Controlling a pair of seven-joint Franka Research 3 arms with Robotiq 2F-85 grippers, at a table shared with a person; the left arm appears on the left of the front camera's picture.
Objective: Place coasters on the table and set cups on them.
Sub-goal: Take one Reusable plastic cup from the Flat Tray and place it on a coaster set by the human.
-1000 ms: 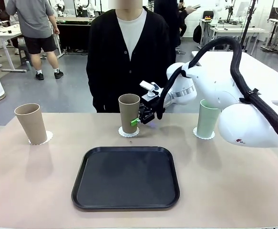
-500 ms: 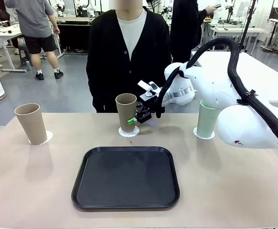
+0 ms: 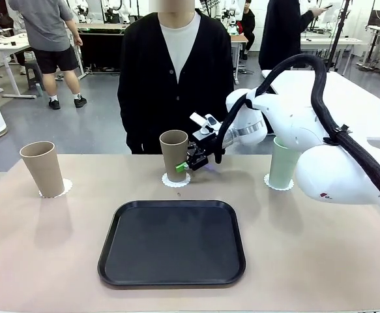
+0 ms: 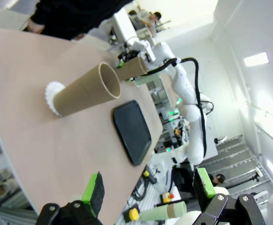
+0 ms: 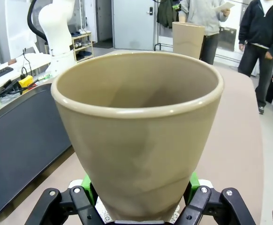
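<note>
Beige table [image 3: 46,261]: black tray [image 3: 172,242] centre, bare. Three cups stand along far side, each over own coaster, likely so the doilies shield tabletop. Right arm reaches across from right, wrist tipped down; right gripper [image 3: 188,163] pinches middle beige cup [image 3: 175,154] low on wall, over scalloped coaster [image 3: 176,181]. Left gripper [image 4: 148,190] spread, holding nothing.
</note>
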